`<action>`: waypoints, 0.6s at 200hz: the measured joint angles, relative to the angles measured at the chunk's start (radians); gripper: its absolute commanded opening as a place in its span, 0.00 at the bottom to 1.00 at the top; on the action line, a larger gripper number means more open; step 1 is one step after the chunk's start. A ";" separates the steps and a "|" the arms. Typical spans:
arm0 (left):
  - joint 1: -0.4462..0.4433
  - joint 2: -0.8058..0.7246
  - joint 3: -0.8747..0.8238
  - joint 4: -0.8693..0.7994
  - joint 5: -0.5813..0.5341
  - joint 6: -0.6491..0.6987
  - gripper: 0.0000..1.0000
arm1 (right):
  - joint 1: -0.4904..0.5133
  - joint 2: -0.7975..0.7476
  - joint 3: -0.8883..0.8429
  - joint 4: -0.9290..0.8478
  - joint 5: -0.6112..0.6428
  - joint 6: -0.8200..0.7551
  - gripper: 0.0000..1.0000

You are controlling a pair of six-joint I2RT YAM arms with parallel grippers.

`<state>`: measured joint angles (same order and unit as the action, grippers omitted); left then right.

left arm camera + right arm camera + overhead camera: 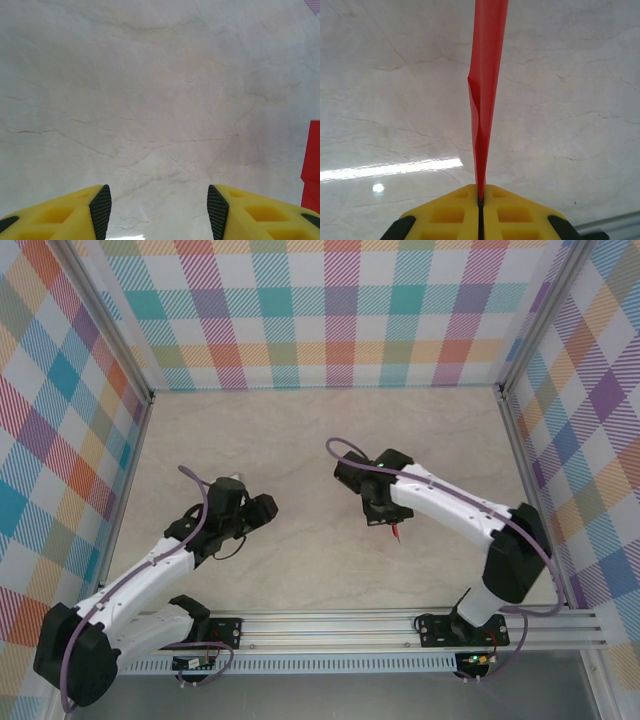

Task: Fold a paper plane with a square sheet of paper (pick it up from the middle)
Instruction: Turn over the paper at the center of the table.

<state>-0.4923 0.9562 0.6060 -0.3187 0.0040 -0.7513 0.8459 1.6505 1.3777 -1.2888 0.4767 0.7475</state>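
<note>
At the right gripper (480,195), the clamped paper plane (487,75) runs off-frame; left gripper (159,200) gapes

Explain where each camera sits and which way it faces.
Top external: above and behind the bases, looking down at the table; both arms show.
Left wrist: on the left arm, facing the table; open left gripper at the bottom.
Right wrist: on the right arm, facing the table; right gripper shut on the red paper.
Shared: both wrist views show the red paper.

The paper plane (485,75) is bright red, folded flat into a slim strip (seen edge-on, slightly kinked midway). Its near end is pinched between the pressed-together jaws of the right tool (480,196).
</note>
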 measured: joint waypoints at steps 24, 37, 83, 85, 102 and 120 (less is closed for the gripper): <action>0.007 -0.104 -0.020 -0.057 -0.077 -0.019 0.62 | 0.042 0.161 0.072 -0.055 0.013 0.042 0.10; 0.011 -0.161 -0.032 -0.084 -0.114 -0.026 0.64 | 0.058 0.246 0.129 -0.061 -0.002 0.051 0.10; 0.018 -0.281 -0.068 -0.148 -0.183 -0.053 0.67 | 0.103 0.511 0.362 0.006 -0.146 0.034 0.17; 0.018 -0.282 -0.069 -0.150 -0.183 -0.053 0.67 | 0.104 0.519 0.369 0.012 -0.153 0.029 0.18; 0.018 -0.277 -0.071 -0.153 -0.180 -0.053 0.68 | 0.108 0.556 0.395 0.079 -0.240 0.013 0.26; 0.018 -0.255 -0.072 -0.150 -0.170 -0.052 0.68 | 0.109 0.541 0.377 0.171 -0.327 -0.010 0.37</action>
<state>-0.4740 0.7010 0.5343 -0.4683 -0.1658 -0.8036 0.9546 2.1910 1.7550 -1.1183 0.1497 0.7372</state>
